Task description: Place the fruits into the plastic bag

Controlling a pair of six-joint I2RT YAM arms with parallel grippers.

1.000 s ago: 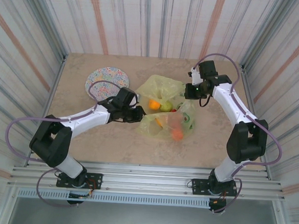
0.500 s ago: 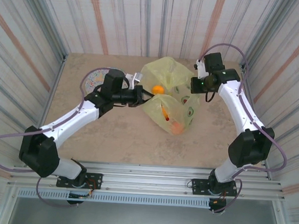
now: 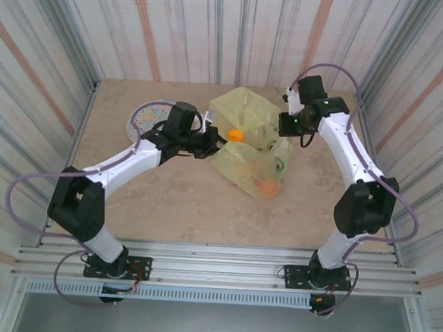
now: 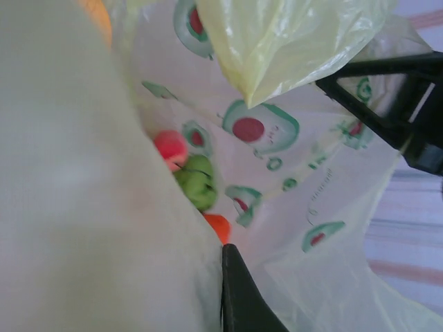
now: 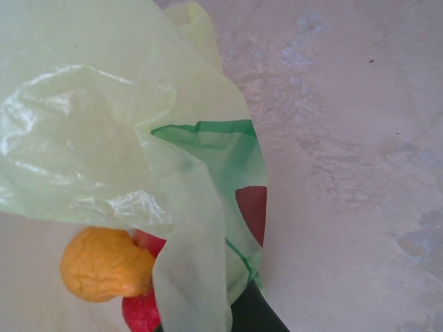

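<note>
While holding the plastic bag (image 3: pixel 246 166) up over the middle of the counter (image 3: pixel 166 200), clamping the left pincer (image 3: pixel 218 141) tight on its left edge and the right pincer (image 3: pixel 284 125) tight on its right edge. Seeing the fruits (image 3: pixel 264 186) sitting inside it, showing through the plastic: pink, green, orange and red ones lol.

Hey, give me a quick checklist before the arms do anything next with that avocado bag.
1. Left gripper shut on the plastic bag: ok.
2. Right gripper shut on the bag's other edge: ok.
3. Pink fruit and green fruit inside the bag: ok.
4. Orange fruit sits high near the mouth, secure or not: cannot tell.
5. No fruit left outside: cannot tell, the left arm covers part of the plate.
</note>
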